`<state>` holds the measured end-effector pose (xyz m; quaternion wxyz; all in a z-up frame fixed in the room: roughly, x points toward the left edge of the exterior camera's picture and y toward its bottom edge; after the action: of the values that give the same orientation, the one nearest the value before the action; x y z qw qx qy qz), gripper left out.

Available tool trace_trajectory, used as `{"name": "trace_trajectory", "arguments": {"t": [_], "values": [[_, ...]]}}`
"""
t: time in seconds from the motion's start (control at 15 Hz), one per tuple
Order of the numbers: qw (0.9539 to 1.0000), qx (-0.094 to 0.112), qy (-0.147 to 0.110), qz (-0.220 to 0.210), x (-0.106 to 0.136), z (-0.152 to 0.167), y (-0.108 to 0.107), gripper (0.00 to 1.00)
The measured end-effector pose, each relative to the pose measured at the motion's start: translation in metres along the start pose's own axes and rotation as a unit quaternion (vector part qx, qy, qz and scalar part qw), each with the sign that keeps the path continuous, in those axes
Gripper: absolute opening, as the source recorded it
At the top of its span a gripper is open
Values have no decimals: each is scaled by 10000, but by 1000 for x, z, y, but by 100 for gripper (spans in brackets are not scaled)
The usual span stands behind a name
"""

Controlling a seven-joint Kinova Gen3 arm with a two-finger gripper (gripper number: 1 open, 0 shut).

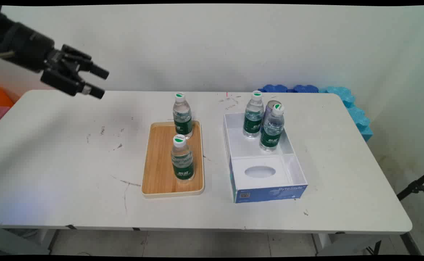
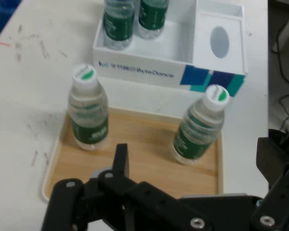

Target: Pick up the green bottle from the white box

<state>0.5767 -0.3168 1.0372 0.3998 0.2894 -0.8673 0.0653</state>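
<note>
Pincer (image 1: 99, 82) hung spread and empty, high over the worktop's (image 1: 70, 163) left end.
I noted two clear plastic bottles (image 1: 182, 158) (image 1: 182, 116) upright on the wooden tray (image 1: 157, 163); two more and a can (image 1: 270, 108) in the white box (image 1: 266, 188). Hand view hid the can.

Even, bright, diffuse light; soft short shadows beside bottles on the wooden tray (image 1: 160, 159). Hand view slightly soft. Main view bowed at edges.
</note>
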Motion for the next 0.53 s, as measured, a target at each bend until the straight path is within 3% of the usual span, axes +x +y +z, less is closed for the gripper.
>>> {"name": "trace_trajectory", "arguments": {"t": [0.33,0.53], "values": [[9995,220,64,205,49,19,-4,100],[9993,354,-40,126,86,58,-19,100]]}}
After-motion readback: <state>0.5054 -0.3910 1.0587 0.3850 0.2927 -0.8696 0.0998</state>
